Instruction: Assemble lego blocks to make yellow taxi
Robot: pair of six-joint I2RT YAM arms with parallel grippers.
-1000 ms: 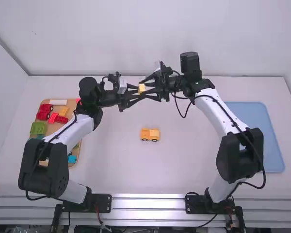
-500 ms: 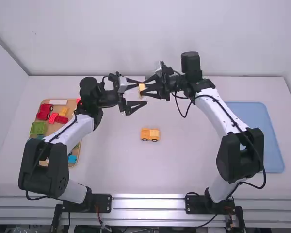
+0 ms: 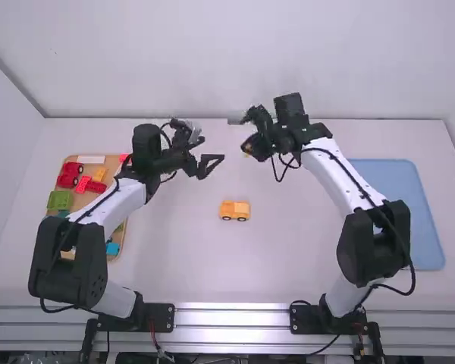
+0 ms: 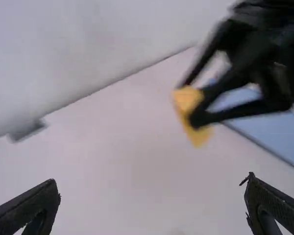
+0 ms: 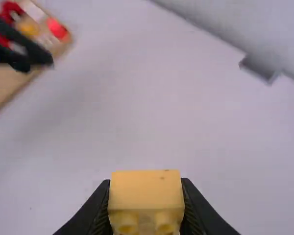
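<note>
One white table (image 3: 288, 250). Two arms: left arm (image 3: 106, 205), right arm (image 3: 335, 171), grippers now parted. Blue tray (image 3: 428, 220), right side. Wooden tray (image 5: 5, 88) of assorted blocks (image 3: 67, 178), left side. Left gripper (image 4: 152, 180): fingers wide, backed off, nothing between. Right gripper (image 5: 146, 183): fingers clamped on yellow block (image 5: 146, 196), aloft. Orange-yellow wheeled base (image 3: 233, 209), mid-table. Yellow block, studded: handover apparently done; fitting to base likely next.

I look forward and down from high up; closer, both wrist views face across the table (image 3: 288, 258), sharing the yellow block (image 5: 146, 191).
</note>
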